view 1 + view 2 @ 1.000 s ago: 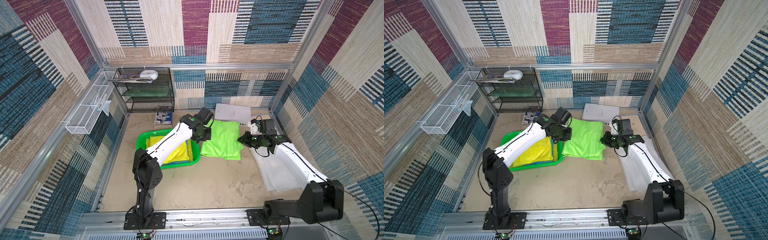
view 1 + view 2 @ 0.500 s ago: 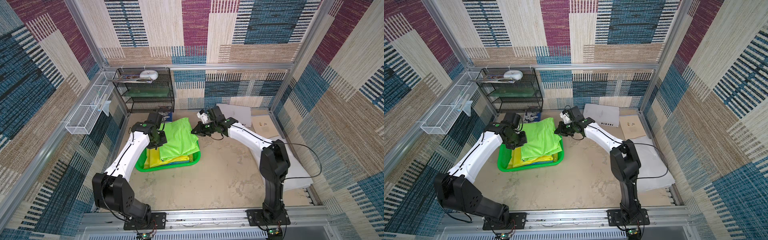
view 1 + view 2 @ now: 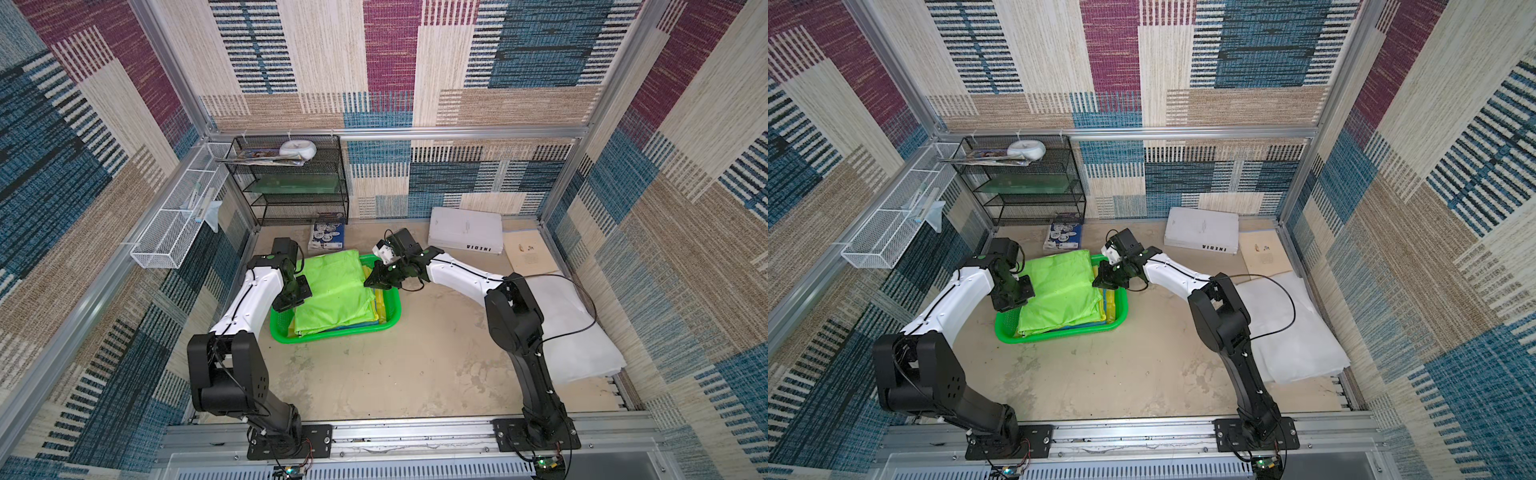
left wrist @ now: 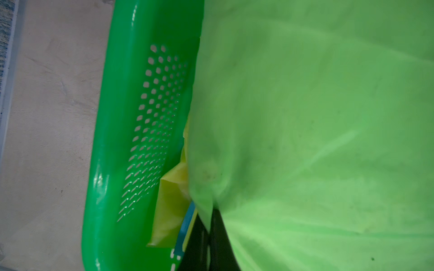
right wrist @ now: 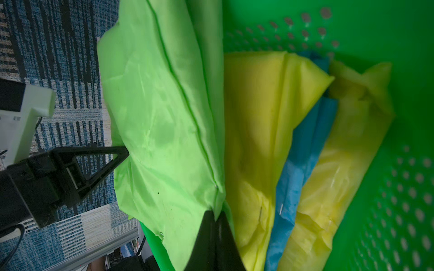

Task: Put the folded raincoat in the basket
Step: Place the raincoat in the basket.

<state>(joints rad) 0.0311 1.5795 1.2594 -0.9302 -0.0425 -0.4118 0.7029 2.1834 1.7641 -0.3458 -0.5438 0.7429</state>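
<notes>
As L fingers & R fingers pinch it, raincoat tops basket.

Black mesh rack, white wire tray, white box

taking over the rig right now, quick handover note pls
Left gripper: shut on one edge of the raincoat.
Right gripper: shut on the opposite edge.
Raincoat: folded, lying over the basket, on top of the yellow and blue stack inside it.
Done: raincoat is at the basket.
Left: open both grippers, lift clear, check no edge overhangs the rim.
</notes>
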